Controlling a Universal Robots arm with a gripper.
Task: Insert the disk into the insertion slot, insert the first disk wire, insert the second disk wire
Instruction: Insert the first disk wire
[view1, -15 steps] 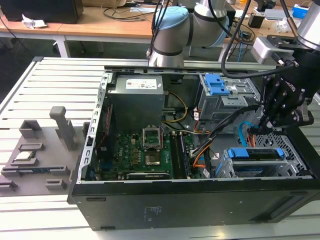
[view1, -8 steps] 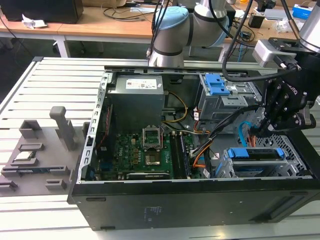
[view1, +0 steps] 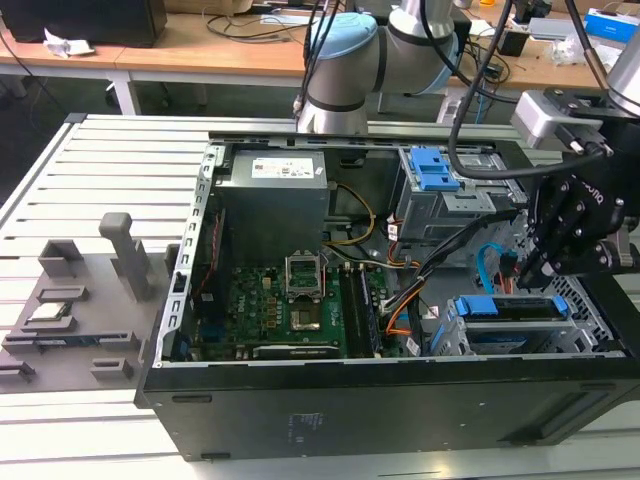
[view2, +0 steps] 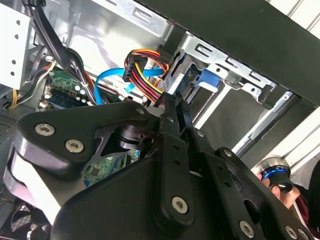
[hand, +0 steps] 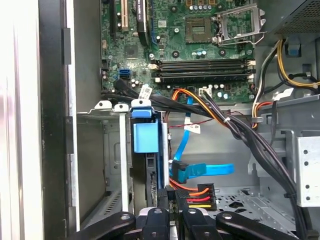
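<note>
Reaching down into the open case (view1: 350, 400) at the exterior view's right, the gripper (view1: 530, 272) hangs just above the slot (view1: 447, 338); the disk (view1: 505, 308) already sits in that slot, its blue carrier showing across the top of the cage; in the first wrist view the disk (hand: 146, 137) stands seated between the slot's (hand: 112, 150) perforated metal walls, blue frame outermost; the gripper's (hand: 172, 196) fingers are drawn nearly together, and the end of the wires (hand: 200, 196) seems pinched between the tips, right at the disk's rear edge; a dark plug on the same bundle lies just beside the fingers; in the second wrist view the gripper (view2: 173, 99) shows the same narrow pinch, with the orange, red and black wires (view2: 145, 75) running up to its tips; the blue cable (hand: 210, 170) loops just beside the wires, near the disk, and whether its plug is seated I cannot tell; it shows too in the second wrist view (view2: 107, 77) and the exterior view (view1: 487, 262); the motherboard (view1: 280, 300) lies on the case floor, well apart from the gripper; a taller cage (view1: 440, 195) with a blue latch stands beyond the slot.
</note>
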